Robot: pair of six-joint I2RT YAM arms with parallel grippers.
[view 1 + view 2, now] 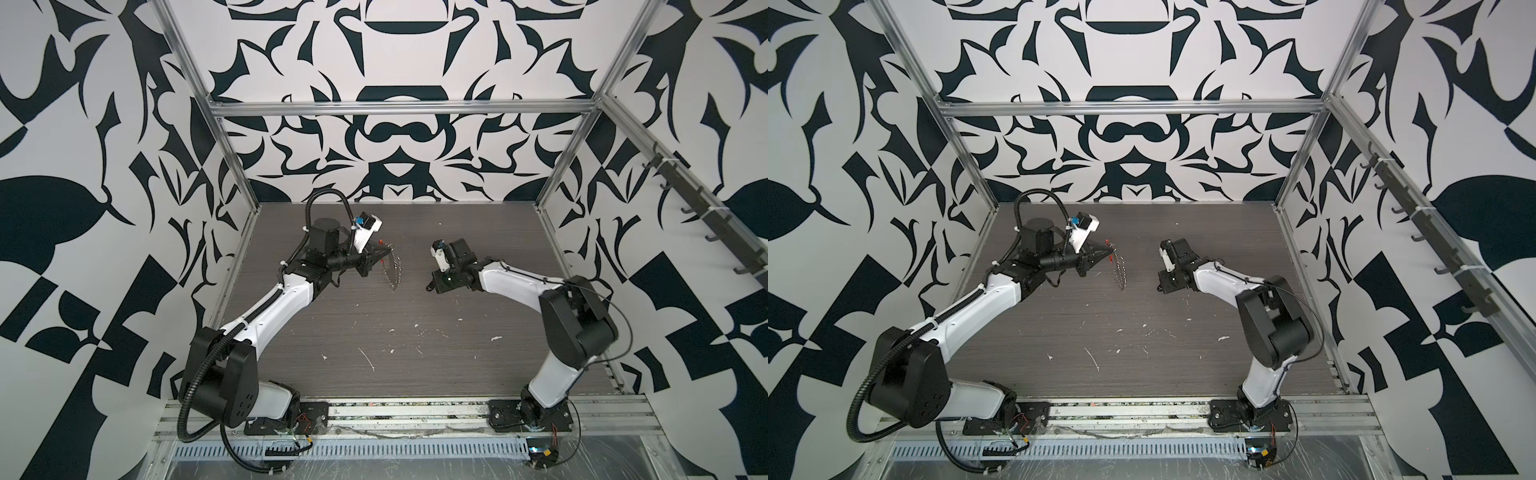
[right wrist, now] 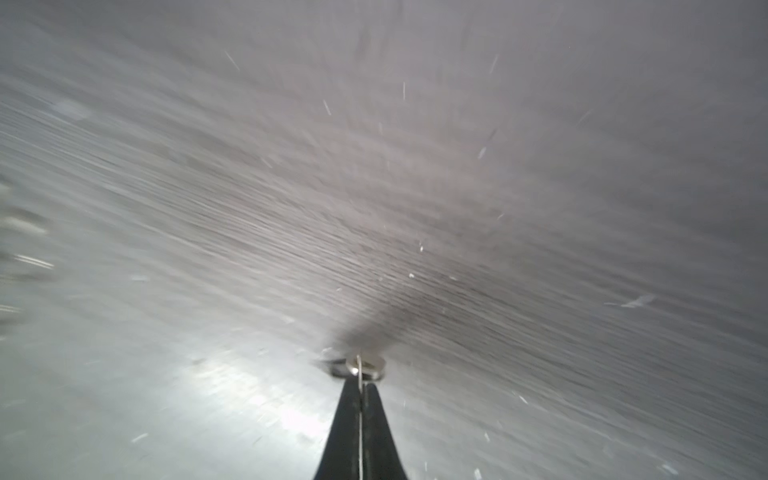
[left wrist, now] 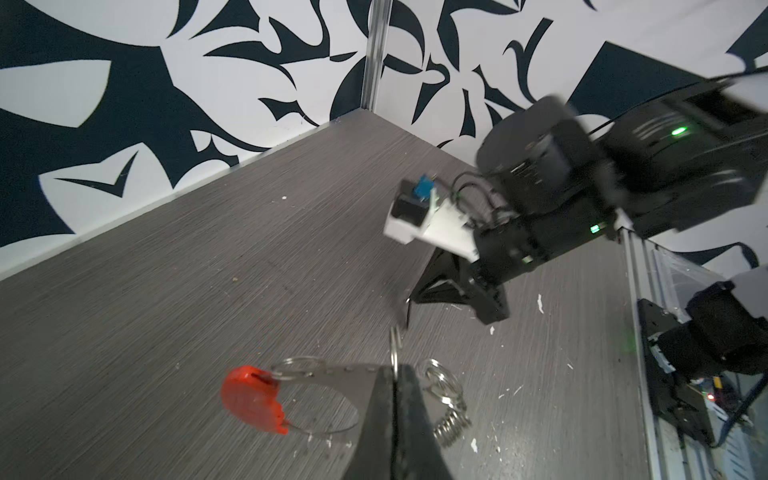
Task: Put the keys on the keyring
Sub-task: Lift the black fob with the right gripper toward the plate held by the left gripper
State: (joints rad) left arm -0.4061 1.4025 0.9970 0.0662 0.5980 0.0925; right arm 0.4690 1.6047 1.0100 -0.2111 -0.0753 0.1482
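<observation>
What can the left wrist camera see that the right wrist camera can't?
Only the left wrist view: the curved orange-red plastic piece, most of the large silver keyring pinched in the shut left gripper, and the black-and-white patterned wall. Only the right wrist view: a close look at the shut right gripper pinching a small shiny metal piece, too blurred to name. Both: the grey wood-grain table with white flecks.

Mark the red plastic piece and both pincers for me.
red plastic piece (image 3: 251, 399): left wrist view, middle of its body.
left pincer (image 3: 395, 372): left wrist view, between closed fingertips.
right pincer (image 2: 360, 383): right wrist view, between closed fingertips.
</observation>
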